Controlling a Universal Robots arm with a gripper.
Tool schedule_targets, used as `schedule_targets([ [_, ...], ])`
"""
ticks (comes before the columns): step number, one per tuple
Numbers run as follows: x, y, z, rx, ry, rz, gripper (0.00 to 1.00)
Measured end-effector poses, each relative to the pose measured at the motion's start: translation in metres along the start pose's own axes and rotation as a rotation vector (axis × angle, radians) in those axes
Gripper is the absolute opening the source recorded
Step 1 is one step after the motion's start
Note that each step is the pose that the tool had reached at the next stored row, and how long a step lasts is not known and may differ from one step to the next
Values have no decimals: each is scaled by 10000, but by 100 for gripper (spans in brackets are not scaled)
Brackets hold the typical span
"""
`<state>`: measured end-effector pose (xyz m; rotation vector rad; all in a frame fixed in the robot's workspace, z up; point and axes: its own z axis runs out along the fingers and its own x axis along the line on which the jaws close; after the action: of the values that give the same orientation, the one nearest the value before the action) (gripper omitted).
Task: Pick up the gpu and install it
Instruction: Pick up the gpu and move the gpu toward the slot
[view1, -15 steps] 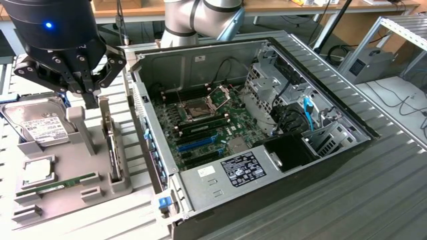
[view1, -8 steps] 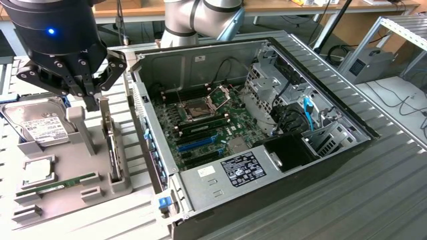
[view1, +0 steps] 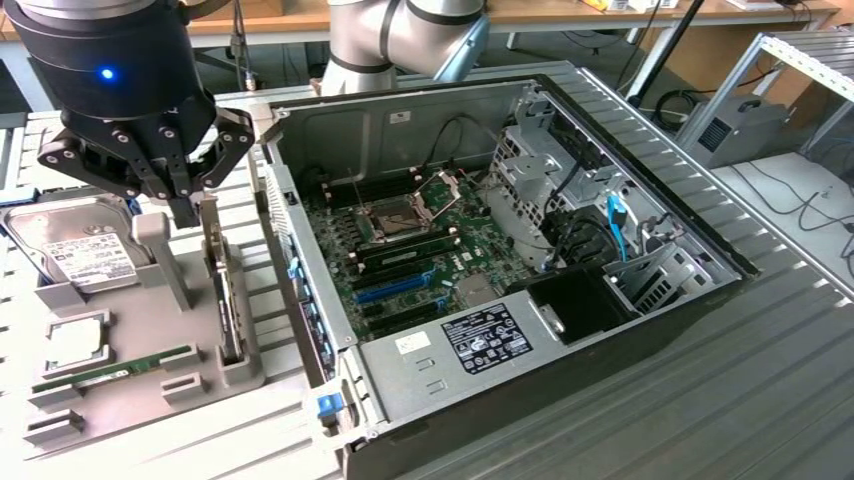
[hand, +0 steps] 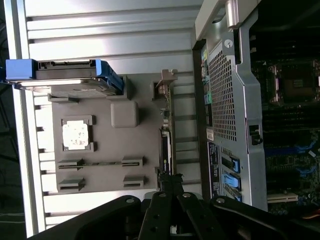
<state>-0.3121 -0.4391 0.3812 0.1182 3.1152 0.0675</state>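
The claw (view1: 187, 205) (hand: 170, 181) hangs over a grey tray (view1: 187, 320) (hand: 107, 145) that sits on the ribbed metal counter (view1: 747, 400) (hand: 110, 30). Its two fingers are clenched, squeezed in close to each other. Their tips are right at one end of the gpu (view1: 230, 300) (hand: 165, 145). They are not pinching the card, just sitting above it. The gpu is a thin dark card. It stands up on its edge in a slot of the tray, on the side of the tray that is nearest the computer case (view1: 360, 120) (hand: 225, 100). It is not in the case. The case lies on the counter with its side off, just beside the tray, on the exterior view's right of it. Inside it you can see the green board (view1: 400, 250) (hand: 290, 125) with its long slots and a square socket. Other parts sit in the tray too. A silver hard drive (view1: 80, 250) (hand: 65, 77) with a white label is at the far end, leaning a little. A square chip (view1: 78, 345) (hand: 76, 135) lies flat in its own little holder. A slim green memory stick (view1: 114, 372) (hand: 100, 163) rests between two small blocks, near the chip. The grey robot arm (view1: 400, 40) rises behind the case at the back of the counter.
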Motion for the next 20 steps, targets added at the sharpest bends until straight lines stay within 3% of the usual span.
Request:
schedule_targets([
  [12, 0, 0, 0, -1, 0, 0, 11],
  [13, 0, 0, 0, 0, 0, 0, 30],
  [14, 0, 0, 0, 0, 0, 0, 36],
  [15, 0, 0, 0, 0, 0, 0, 36],
  [16, 0, 0, 0, 0, 0, 0, 42],
  [20, 0, 0, 0, 0, 0, 0, 42],
])
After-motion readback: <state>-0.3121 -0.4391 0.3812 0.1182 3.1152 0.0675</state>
